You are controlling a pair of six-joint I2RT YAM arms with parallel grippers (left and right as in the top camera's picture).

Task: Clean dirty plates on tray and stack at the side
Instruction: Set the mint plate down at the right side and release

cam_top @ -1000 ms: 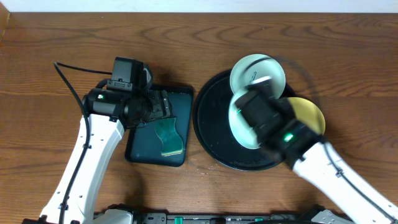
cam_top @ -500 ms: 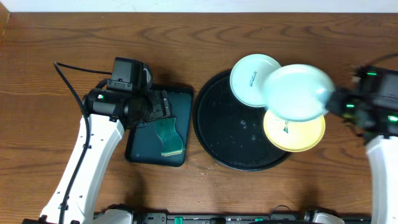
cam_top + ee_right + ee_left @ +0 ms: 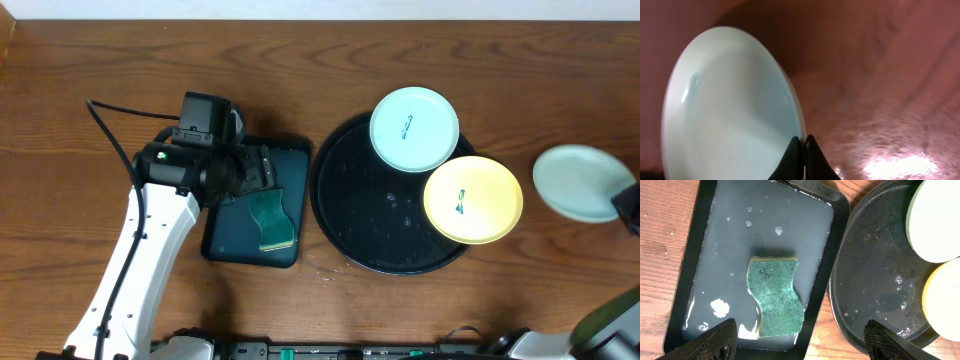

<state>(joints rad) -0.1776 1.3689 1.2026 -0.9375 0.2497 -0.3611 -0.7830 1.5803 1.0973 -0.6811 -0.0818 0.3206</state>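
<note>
Brown wooden table with plenty of grain, and the big round black tray sits about mid-table, so I'll place everything off that. Two plates are on the tray: a mint plate at its far edge, hanging a bit over the rim, and a yellow plate at its right edge, also poking past the rim. The two just about touch. Each has a small teal-green smear near the middle. The tray's bare floor has a few water drops on it.

The third plate, mint too, is off the tray, well out to its right near the table edge. No smear shows on it. The right gripper has its fingers pinched tight on that plate's rim, and the wrist view shows the rim squeezed between the two black tips. The plate is held above the wood.

Just left of the black tray, nearly touching its rim, is a small rectangular teal tray with a film of water and a green sponge lying flat in it. The left gripper hangs over that, fingers spread wide, gripping nothing.
</note>
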